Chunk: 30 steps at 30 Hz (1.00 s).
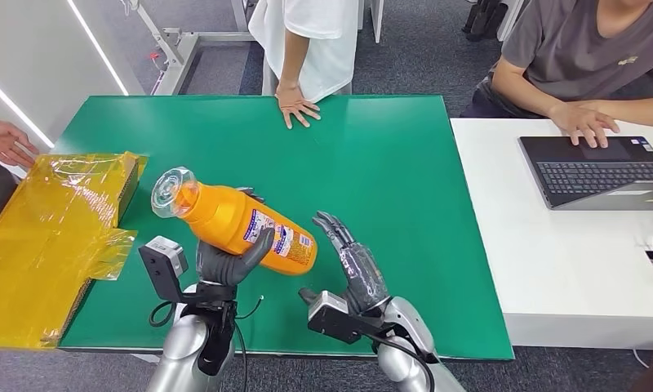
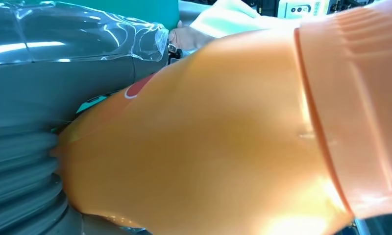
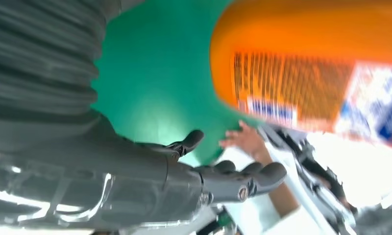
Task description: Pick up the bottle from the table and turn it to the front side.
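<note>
Above green table [image 1: 405, 163], my left hand [image 1: 225, 263] grips orange plastic bottle with clear cap [image 1: 240, 222], lifted off surface and tilted, cap end pointing toward yellow plastic-wrapped box [image 1: 50, 237] at table's left edge; printed label faces up. My right hand [image 1: 352, 261] hovers just beside bottle's base, fingers [image 3: 233, 178] spread, holding nothing, not touching bottle. Person's hand [image 1: 295, 106] rests flat on table's far edge. Black laptop [image 1: 601, 170] sits on white desk [image 1: 552, 261] right of table, person's hand on it
</note>
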{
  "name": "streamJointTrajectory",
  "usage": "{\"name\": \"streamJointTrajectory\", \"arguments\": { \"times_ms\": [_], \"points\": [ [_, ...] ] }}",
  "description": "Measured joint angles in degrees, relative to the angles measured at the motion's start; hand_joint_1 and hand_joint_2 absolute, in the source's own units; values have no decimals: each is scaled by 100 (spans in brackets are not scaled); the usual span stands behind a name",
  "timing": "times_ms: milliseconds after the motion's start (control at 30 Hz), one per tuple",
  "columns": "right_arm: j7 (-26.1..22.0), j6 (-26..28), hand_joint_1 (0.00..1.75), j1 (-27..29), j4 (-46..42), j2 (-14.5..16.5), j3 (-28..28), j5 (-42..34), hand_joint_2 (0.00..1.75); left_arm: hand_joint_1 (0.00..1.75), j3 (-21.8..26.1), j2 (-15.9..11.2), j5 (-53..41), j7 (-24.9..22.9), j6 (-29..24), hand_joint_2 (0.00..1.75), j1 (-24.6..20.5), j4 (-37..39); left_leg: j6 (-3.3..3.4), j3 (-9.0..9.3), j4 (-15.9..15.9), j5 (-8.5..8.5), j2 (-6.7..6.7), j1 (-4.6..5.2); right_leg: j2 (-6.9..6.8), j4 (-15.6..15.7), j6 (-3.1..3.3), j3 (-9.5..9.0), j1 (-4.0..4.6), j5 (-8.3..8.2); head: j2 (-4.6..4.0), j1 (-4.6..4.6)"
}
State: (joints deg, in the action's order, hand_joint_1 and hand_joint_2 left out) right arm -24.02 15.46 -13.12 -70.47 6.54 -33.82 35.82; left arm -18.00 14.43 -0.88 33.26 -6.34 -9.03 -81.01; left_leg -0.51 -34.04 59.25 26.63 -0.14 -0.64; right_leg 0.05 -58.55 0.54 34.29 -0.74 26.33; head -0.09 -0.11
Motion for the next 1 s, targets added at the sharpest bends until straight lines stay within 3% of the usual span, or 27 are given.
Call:
{"name": "streamJointTrajectory", "arguments": {
  "times_ms": [267,600,733,867,1000],
  "points": [
    [-379,381,0,394,-835,2,115,-855,175,175,201,-51,-702,-23,-530,175,-30,-26,0,0,0,0,0,0,-1,0,0,0,0,0,1,-1],
    [-683,691,0,739,-1803,2,143,-1382,175,175,597,-371,-2058,-54,-1458,175,-233,-26,0,0,-1,0,0,-1,0,-1,1,0,1,1,0,0],
    [-791,817,0,760,-2052,-8,134,-1677,175,175,643,-737,-3102,-374,-2083,175,-450,9,-2,2,-2,-1,3,-1,2,-2,1,-1,1,0,0,1],
    [-925,961,0,783,-2293,-72,107,-1989,175,175,667,-1422,-4313,-633,-3040,175,-671,315,-6,8,-4,-4,15,-4,13,-3,5,1,2,-1,0,-2],
    [-957,1003,0,800,-2399,-122,74,-2046,175,175,681,-1761,-4464,-637,-3179,175,-727,479,-8,6,-5,-5,11,-4,9,-4,6,1,4,0,0,0]
  ]
}}
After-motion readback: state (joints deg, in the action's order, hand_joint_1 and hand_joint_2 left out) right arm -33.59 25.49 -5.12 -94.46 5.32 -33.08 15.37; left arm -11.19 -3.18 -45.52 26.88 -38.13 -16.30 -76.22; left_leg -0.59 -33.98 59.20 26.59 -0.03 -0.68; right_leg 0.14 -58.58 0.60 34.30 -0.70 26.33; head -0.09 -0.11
